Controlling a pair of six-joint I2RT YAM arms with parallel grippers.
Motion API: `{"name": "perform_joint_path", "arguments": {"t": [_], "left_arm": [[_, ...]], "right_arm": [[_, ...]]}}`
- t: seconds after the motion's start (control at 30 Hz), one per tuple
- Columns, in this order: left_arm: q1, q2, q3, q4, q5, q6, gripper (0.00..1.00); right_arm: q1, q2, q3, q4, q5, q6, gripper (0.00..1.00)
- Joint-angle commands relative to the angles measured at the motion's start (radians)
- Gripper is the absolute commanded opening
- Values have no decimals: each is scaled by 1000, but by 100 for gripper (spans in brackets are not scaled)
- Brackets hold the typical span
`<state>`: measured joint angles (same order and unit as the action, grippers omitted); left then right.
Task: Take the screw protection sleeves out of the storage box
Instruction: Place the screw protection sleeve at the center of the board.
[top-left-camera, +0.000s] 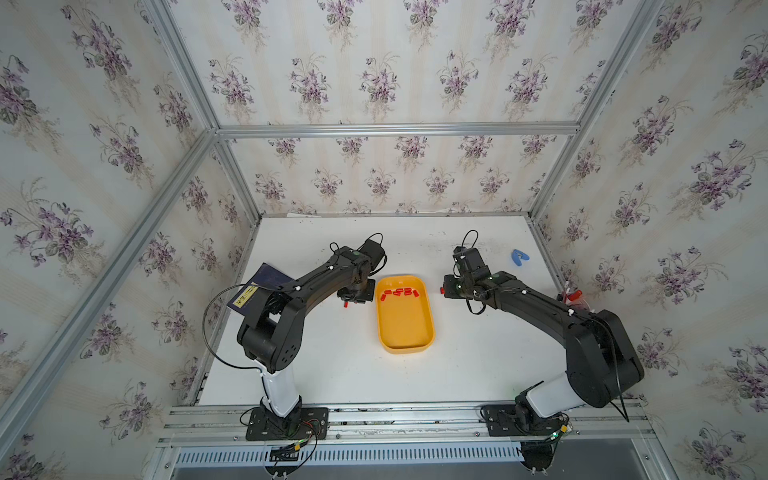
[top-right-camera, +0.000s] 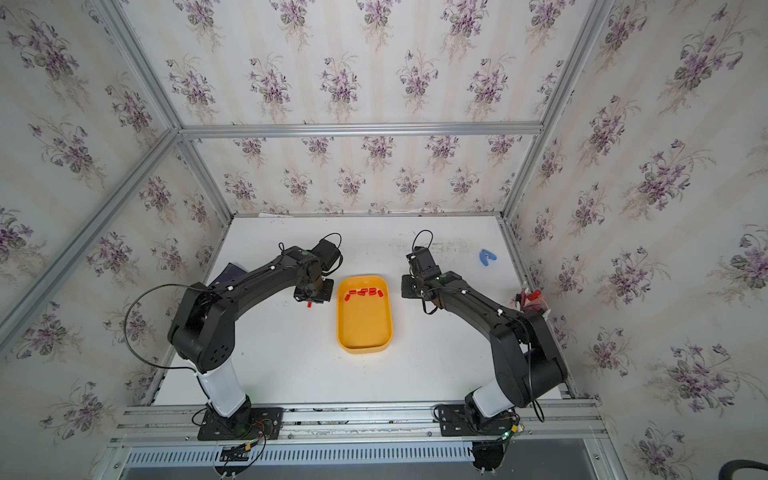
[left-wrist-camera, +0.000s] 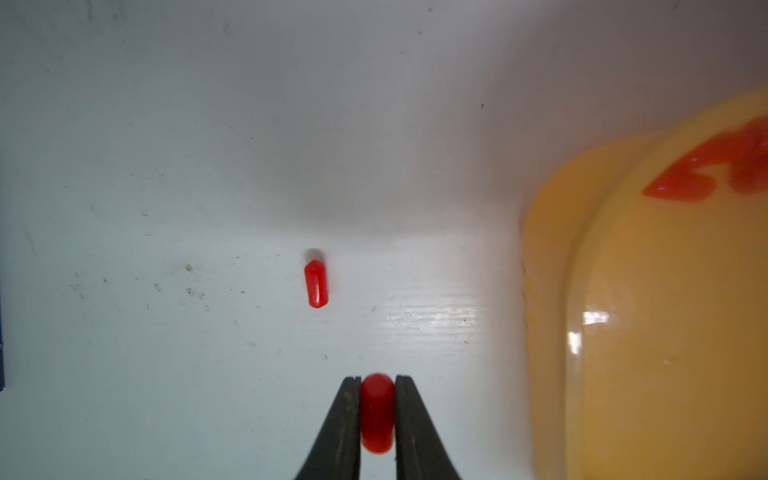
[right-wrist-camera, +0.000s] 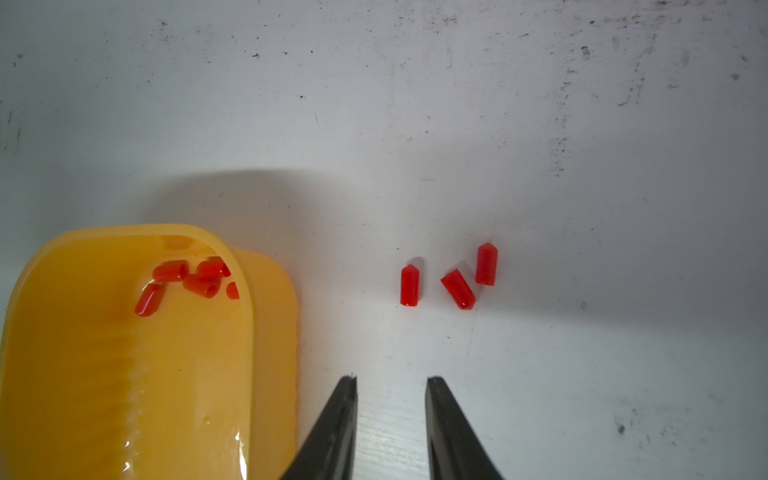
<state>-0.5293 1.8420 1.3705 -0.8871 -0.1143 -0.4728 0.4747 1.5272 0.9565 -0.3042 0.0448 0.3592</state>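
Observation:
The yellow storage box (top-left-camera: 405, 332) (top-right-camera: 363, 328) lies mid-table between the two arms. Several red screw protection sleeves (top-left-camera: 399, 292) (top-right-camera: 365, 292) (right-wrist-camera: 170, 272) are bunched at its far end. My left gripper (left-wrist-camera: 377, 378) is shut on one red sleeve (left-wrist-camera: 377, 411), low over the table just left of the box (left-wrist-camera: 644, 332). Another sleeve (left-wrist-camera: 316, 284) (top-left-camera: 345, 304) lies on the table ahead of it. My right gripper (right-wrist-camera: 390, 378) stands open and empty to the right of the box (right-wrist-camera: 83, 374). Three sleeves (right-wrist-camera: 409, 286) (right-wrist-camera: 458, 289) (right-wrist-camera: 486, 264) lie on the table ahead of it.
A dark navy booklet (top-left-camera: 253, 291) lies under the left arm near the left wall. A blue clip (top-left-camera: 518, 257) sits at the far right. A clear bag with red-capped items (top-left-camera: 575, 299) rests by the right wall.

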Motion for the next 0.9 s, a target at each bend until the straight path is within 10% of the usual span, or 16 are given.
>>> {"name": "perform_joint_path", "arguments": {"t": [0.0,0.87], "left_arm": [[9,31,-20,47,-34,7,20],[23,105,-67,164,-87,5,29]], "right_arm": [[-1,3,0,0,13,-9,33],[-8,78,42,-66,56,37,33]]}}
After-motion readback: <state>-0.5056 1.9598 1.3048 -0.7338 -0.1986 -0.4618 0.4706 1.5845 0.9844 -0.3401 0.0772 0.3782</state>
